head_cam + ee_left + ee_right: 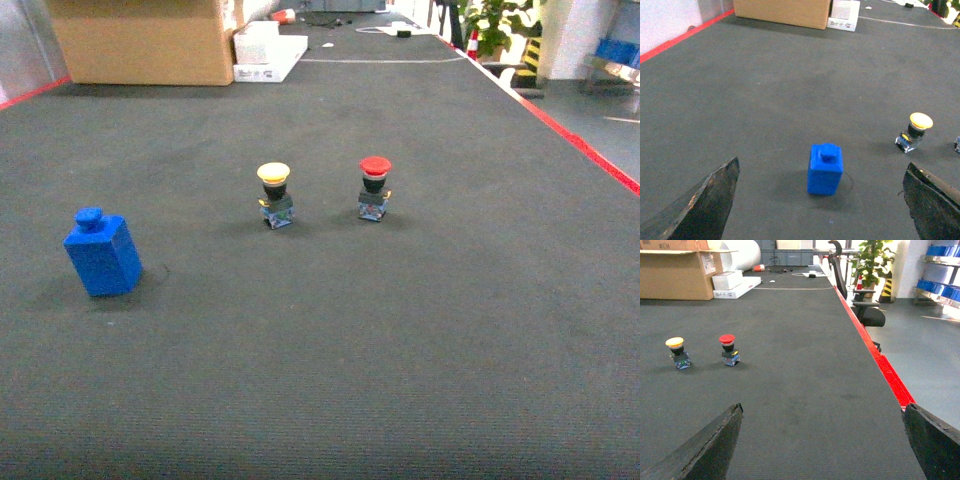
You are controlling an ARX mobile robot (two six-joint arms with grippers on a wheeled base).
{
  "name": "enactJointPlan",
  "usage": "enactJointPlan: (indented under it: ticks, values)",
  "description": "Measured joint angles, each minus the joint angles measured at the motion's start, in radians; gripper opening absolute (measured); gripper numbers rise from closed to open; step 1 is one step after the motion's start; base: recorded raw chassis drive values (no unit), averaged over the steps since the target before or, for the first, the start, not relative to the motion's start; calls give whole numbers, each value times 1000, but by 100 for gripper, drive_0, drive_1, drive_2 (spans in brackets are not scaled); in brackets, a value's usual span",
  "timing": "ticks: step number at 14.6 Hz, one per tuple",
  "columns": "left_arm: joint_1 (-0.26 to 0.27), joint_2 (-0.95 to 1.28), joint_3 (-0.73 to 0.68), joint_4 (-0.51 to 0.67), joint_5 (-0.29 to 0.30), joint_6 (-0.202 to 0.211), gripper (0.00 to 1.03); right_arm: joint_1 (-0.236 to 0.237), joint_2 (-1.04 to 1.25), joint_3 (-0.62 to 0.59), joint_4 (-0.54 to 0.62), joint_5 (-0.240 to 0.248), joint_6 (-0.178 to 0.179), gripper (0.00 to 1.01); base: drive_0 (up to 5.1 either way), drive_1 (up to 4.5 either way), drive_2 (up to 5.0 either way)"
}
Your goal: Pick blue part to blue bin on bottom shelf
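Even overhead light was bright; the small blue boxy block (102, 254) cast a faint shadow, and all views looked slightly soft.

Dark mat (400, 330), cardboard box (140, 40), perhaps an office chair (860, 305) beyond.

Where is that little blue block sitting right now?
The blue block stands upright on the dark mat, on the left in the head view, left of the yellow-capped button. In the left wrist view it sits ahead of the open left pincer.
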Motion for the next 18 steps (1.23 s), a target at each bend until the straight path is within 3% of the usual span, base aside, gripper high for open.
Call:
enactJointPlan:
  ticks: [2,4,12,18]
  values:
    - [39,294,154,26,79,43,98,0,0,0,0,0,0,98,0,0,0]
    - [41,474,288,-4,129,72,98,0,0,0,0,0,0,98,0,0,0]
    - [33,879,547,-33,127,53,98,0,0,0,0,0,0,98,0,0,0]
    - [34,922,592,-55,134,47,51,0,0,0,0,0,0,98,0,0,0]
